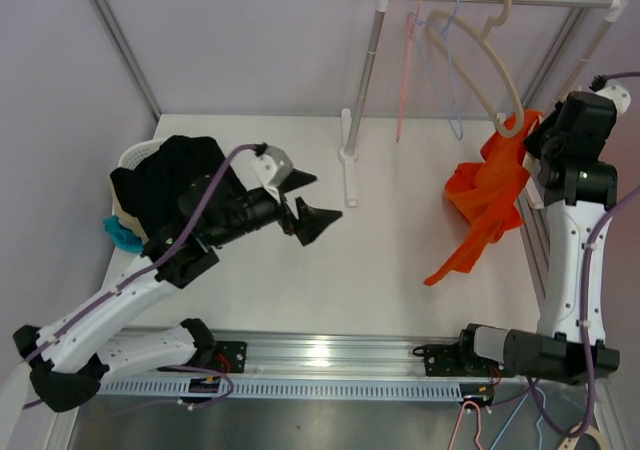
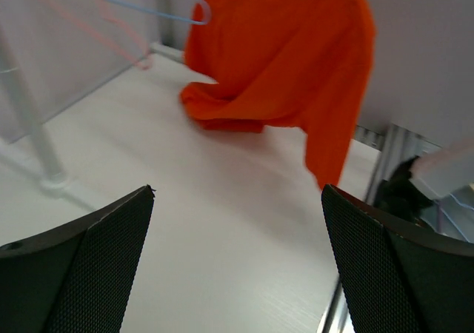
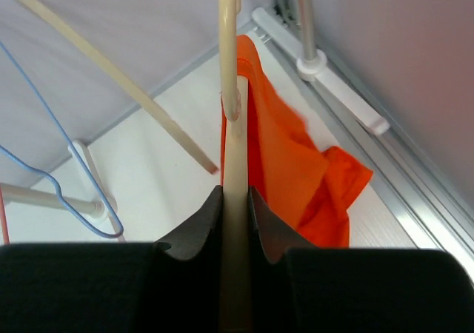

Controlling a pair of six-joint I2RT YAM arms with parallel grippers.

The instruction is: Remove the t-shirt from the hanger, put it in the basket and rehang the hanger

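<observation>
White table (image 1: pixel 400 270) carries everything. Clothes rack (image 1: pixel 365 80) stands at the far edge, w/ its rail running along the top right.

Containers: one only, a white laundry basket (image 1: pixel 135 156), well left of the rack at the table's left edge. Inside is a black garment (image 1: pixel 175 180), heaped up & spilling over the rim. A teal cloth item (image 1: pixel 122 233) pokes out at the basket's near side; can't tell what it is.

Orange t-shirt (image 1: pixel 490 200) (image 2: pixel 289 59) (image 3: pixel 281 163) is below the rack's right end. It's caught on the low tip of the cream hanger (image 1: pixel 470 65) (image 3: pixel 229 52), bunched, w/ one part trailing down toward the near side. Lower folds look to rest on the table. The hanger's hook is on the rail & its body is tilted steeply, low end to the right.

Right gripper (image 1: pixel 530 135) (image 3: pixel 235 200), under the rack's right end, is clenched on the cream hanger's arm: wrist view shows the bar pinched between both fingers, w/ the shirt just beyond.

Left gripper (image 1: pixel 318 202) (image 2: pixel 237 192), left of the rack's base, hangs above bare table w/ jaws spread wide & nothing in them. It faces the shirt, well apart from it.

Blue wire hanger (image 1: pixel 452 70) (image 3: pixel 52 177) & pink hanger (image 1: pixel 405 70) hang on the rail left of the cream one.
</observation>
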